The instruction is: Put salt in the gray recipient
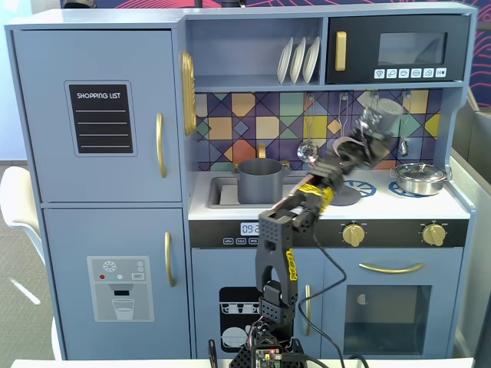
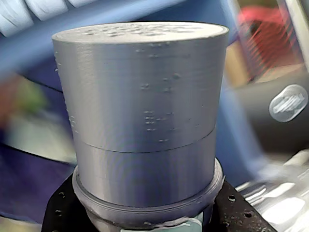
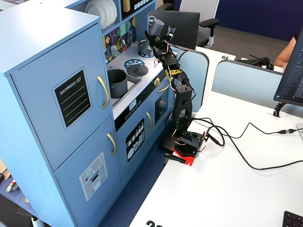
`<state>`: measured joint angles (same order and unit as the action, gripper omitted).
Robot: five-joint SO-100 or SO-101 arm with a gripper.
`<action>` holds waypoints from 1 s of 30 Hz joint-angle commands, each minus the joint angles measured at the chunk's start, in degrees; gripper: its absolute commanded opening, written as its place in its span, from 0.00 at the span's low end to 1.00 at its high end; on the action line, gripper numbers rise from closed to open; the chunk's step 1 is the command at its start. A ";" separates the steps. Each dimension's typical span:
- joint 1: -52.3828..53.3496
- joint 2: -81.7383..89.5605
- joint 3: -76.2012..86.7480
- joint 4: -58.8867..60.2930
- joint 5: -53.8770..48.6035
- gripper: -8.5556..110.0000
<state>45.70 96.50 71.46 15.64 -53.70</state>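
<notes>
- The arm (image 1: 278, 253) stands in front of a blue toy kitchen (image 1: 100, 192) and reaches up over its worktop (image 1: 383, 203).
- The gripper (image 1: 374, 129) is up in the air, above the right part of the worktop, in front of the tiled back wall (image 1: 230, 115).
- It has the salt (image 1: 386, 115) in its grip. The fingers are closed around the lower part of the shaker.
- In a fixed view the salt leans to the right, with its top end pointing up toward the toy microwave (image 1: 397, 49).
- In the wrist view the salt (image 2: 145, 121) fills most of the picture. Its lighter cap is on top, and the black fingers (image 2: 60, 215) hug it at the bottom.
- The gray recipient (image 1: 260, 180) stands in the sink (image 1: 221, 192), on the left part of the worktop. It is upright and well apart from the salt.
- In another fixed view the gray recipient (image 3: 116, 81) also sits in the sink, with the salt (image 3: 155, 25) held high and farther back.
- A flat gray lid (image 1: 344, 192) lies on the worktop between the sink and the right edge.
- A shiny silver pan (image 1: 420, 178) sits near the right edge of the worktop.
- White plates (image 1: 298, 60) stand on the shelf above.
</notes>
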 commanded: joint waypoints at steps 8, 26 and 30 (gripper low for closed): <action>-24.43 24.52 1.93 23.55 41.04 0.07; -45.09 16.52 -0.26 19.95 102.57 0.07; -47.20 13.97 -5.27 21.09 112.06 0.07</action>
<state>0.44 110.39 73.65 37.62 49.48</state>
